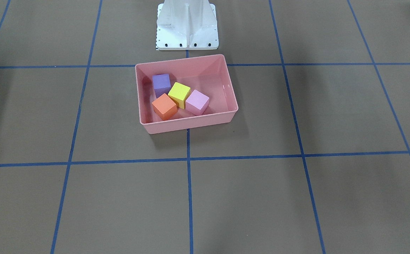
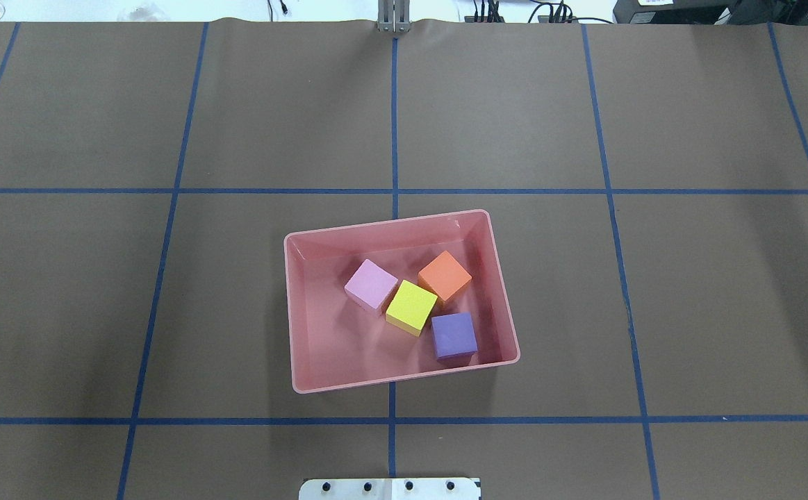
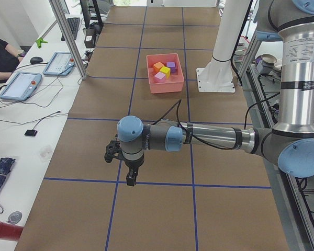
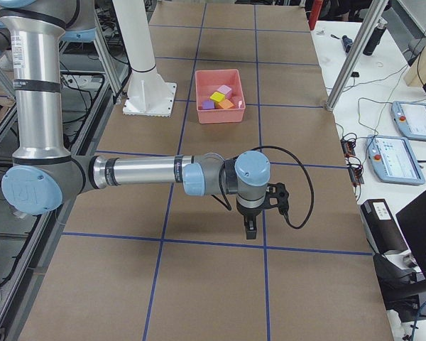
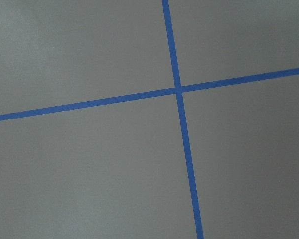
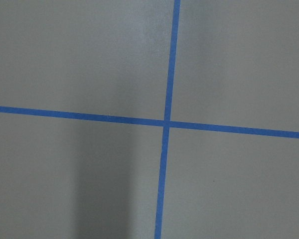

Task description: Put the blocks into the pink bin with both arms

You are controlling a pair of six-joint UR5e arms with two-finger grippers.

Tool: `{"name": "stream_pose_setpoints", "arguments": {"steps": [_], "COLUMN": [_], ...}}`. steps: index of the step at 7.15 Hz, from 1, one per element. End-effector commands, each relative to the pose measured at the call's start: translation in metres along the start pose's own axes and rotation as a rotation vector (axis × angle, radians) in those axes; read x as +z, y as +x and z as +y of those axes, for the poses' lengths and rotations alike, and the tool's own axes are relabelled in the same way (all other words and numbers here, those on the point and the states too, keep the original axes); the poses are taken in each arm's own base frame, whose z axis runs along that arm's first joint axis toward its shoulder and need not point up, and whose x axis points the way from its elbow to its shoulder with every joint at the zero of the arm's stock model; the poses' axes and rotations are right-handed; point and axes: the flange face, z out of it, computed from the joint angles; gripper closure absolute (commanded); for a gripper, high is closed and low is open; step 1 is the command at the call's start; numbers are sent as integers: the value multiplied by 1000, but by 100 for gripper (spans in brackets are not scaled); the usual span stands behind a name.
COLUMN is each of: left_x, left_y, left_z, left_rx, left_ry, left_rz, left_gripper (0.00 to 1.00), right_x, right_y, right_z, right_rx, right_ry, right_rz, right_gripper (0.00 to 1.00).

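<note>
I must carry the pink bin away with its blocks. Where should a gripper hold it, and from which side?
Probably the thin rim of the pink bin at its short wall on the robot's left, from above, one finger inside and one outside. The four blocks lie away from it, so the floor there is bare.

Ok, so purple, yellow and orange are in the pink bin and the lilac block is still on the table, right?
No. The lilac block is in the pink bin too, beside the yellow block, as the overhead exterior view shows. The purple block and orange block are inside.
</note>
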Motion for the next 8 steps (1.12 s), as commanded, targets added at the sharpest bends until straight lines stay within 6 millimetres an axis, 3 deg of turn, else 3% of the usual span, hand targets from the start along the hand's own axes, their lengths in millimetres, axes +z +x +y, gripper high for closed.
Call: {"name": "stream_pose_setpoints", "arguments": {"steps": [1, 8], "left_x": [0, 5], "left_y": [0, -4], "left_z": [2, 5], "left_rx": [-1, -7], "left_ry": [-1, -8], "left_rz": [-1, 3], "left_gripper": [0, 0], "right_x": [16, 22], "right_y": [-18, -19], "right_z": [-2, 3], "right_rx": [-31, -26], "right_ry": [-31, -44], "right_rz": [-8, -48], "right_gripper": [0, 0]}}
